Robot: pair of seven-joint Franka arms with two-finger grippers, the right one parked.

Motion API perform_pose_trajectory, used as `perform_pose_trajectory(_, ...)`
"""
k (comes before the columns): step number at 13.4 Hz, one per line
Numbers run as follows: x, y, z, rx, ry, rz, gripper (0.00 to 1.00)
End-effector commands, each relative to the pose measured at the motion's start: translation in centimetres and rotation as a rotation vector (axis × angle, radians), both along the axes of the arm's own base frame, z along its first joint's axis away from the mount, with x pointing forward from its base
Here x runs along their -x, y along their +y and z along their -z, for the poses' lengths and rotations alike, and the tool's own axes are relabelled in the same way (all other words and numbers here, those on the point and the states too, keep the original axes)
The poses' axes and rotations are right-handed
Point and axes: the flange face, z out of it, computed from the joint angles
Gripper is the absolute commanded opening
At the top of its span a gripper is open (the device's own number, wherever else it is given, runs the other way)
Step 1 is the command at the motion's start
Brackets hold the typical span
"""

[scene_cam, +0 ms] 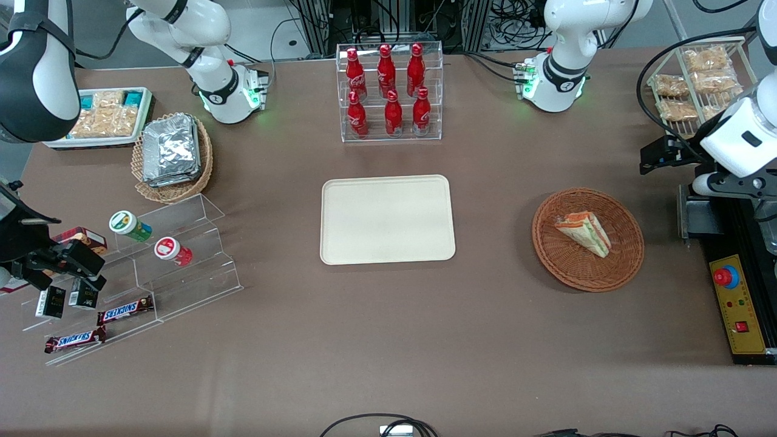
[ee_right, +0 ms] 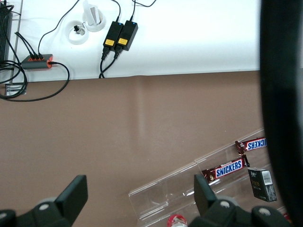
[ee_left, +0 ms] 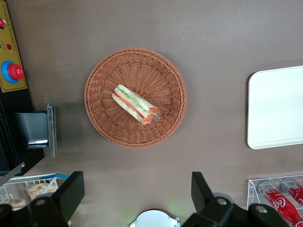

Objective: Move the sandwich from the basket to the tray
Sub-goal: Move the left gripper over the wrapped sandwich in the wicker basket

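Front camera looks down; left wrist camera shares its basket (scene_cam: 587, 239).

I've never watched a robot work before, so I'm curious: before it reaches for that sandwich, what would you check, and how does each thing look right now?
1. Sandwich lies in the basket, uncovered: ok.
2. Gripper fingers spread wide, nothing held: ok.
3. Gripper lined up with the sandwich: not ok; it hangs high, off to one side of the basket, toward the working arm's end of the table.
4. Tray has bare room for the sandwich: ok.
5. Table path between basket and tray free of objects: ok.
6. How slippery the clear wrapper will be in a grip: cannot tell.
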Motion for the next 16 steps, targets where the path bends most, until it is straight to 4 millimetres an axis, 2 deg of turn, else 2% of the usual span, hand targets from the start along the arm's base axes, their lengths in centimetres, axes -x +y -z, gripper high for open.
perform_pose_trajectory(1, 0.0, 0.4, 0.1, -0.011, -0.010, 0.012, 1.00)
perform_pose_trajectory(4, -0.1, 0.8, -0.2, -0.030, -0.017, 0.009, 1.00)
perform_pose_trajectory(6, 0.0, 1.0, 1.4, -0.066, 0.012, 0.005, 1.00)
perform_pose_trajectory(9, 1.0, 0.9, 7.2, -0.077, 0.009, -0.012, 1.00)
perform_pose_trajectory(12, 1.8, 1.0, 13.1, -0.090, -0.021, -0.108, 1.00)
perform_pose_trajectory(16, 2.8, 1.1, 18.7, -0.093, -0.060, -0.196, 1.00)
